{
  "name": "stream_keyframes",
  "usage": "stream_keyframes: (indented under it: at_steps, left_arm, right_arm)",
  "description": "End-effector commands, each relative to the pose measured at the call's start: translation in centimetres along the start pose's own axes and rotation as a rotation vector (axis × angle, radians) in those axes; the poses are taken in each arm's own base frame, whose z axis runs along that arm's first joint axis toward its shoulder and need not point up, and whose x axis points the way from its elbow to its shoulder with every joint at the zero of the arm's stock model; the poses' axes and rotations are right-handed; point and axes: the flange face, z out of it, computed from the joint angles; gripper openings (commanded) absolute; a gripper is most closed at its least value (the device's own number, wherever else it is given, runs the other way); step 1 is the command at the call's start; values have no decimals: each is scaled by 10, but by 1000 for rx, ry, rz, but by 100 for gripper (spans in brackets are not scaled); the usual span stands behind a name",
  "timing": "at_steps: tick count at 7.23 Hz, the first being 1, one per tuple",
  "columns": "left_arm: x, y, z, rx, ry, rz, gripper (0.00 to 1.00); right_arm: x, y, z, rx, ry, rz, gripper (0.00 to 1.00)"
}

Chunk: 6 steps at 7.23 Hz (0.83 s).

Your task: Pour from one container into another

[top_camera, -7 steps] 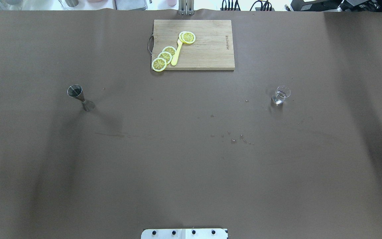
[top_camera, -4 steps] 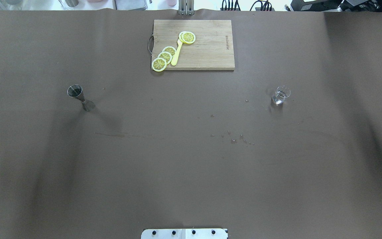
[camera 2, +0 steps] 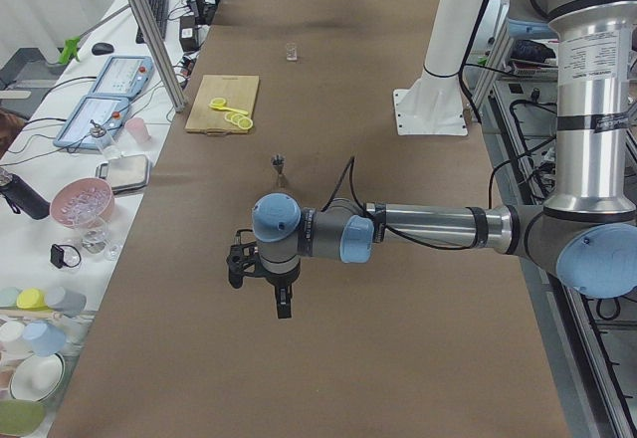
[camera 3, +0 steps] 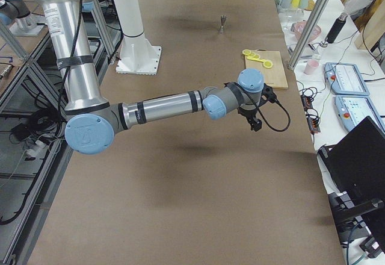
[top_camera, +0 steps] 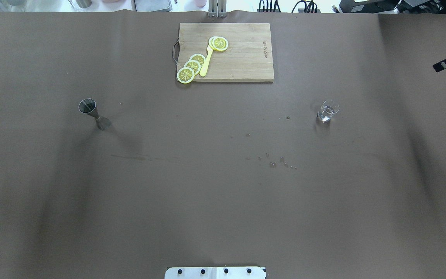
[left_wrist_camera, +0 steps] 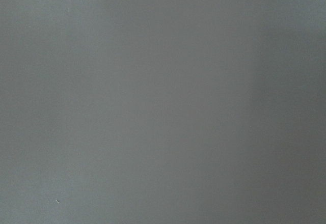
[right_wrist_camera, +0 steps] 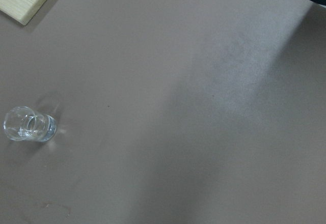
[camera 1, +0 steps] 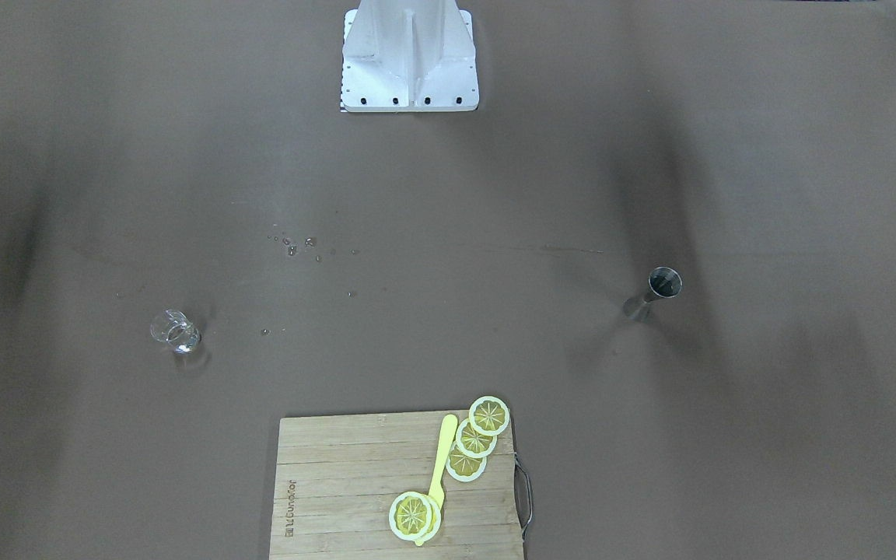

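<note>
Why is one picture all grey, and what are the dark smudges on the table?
Left wrist view: only bare table fills it, with nothing sharp to see. Overhead view: the smudges are soft shadows, one running from the steel jigger. Right wrist view: a pale patch of light crosses the table, and the glass cup looks slightly blurry.

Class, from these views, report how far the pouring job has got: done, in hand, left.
Done: nothing; the glass cup and steel jigger stand upright, far apart, untouched. In hand: the right gripper hangs off to the cup's side, the left gripper is over bare table. Left: grasp cup, carry, pour.
</note>
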Motion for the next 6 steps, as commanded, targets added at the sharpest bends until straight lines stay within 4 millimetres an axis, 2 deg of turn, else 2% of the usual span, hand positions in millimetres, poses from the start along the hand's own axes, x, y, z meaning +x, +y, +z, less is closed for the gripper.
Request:
stream_keyframes:
  at_steps: [1, 2, 4, 5, 6]
  left_arm:
    - [14, -2, -13, 21, 8, 8, 99]
    - [27, 5, -28, 45, 16, 34, 99]
    - [70, -3, -53, 68, 120, 97, 99]
    - [101, -11, -61, 74, 131, 104, 99]
    - [140, -31, -64, 72, 143, 31, 99]
  right_arm:
    - [-6, -6, -5, 50, 13, -62, 99]
    - [-9, -7, -5, 72, 13, -90, 99]
    - [-19, -2, 2, 107, 12, -155, 99]
    - [-19, 1, 6, 106, 24, -154, 99]
    - [-21, 0, 9, 102, 23, -103, 99]
